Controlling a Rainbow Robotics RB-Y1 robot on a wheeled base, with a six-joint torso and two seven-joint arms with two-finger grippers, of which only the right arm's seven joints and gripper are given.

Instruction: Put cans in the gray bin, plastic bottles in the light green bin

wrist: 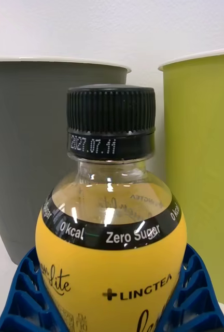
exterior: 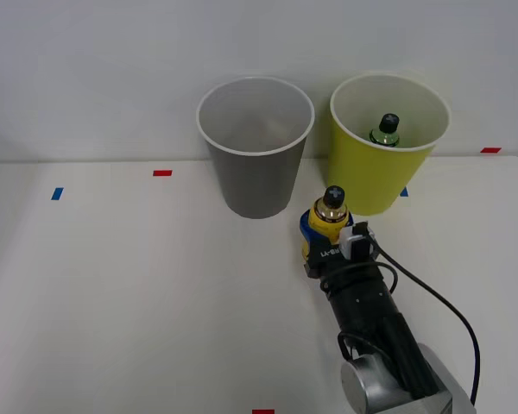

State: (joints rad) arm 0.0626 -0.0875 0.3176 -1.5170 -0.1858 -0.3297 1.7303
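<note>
The yellow bottle (exterior: 331,217) at frame centre is clenched upright by the tool (exterior: 326,233), for carrying to the light green bin (exterior: 382,164).

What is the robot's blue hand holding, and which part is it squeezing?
The right gripper holds the yellow plastic bottle with the black screw cap, its blue ribbed fingers pressing both sides of the round body.

Right arm (exterior: 384,332) entering from lower right, reaching forward over table toward centre; black forearm, silver joint near base, black cable looping along outer side; wrist level, pointing forward; right gripper (exterior: 326,237) low near tabletop; blue ribbed fingers (wrist: 21,295) spread to either side of yellow bottle (wrist: 111,259), pressed against its body, closed around it; bottle upright between fingers.
</note>
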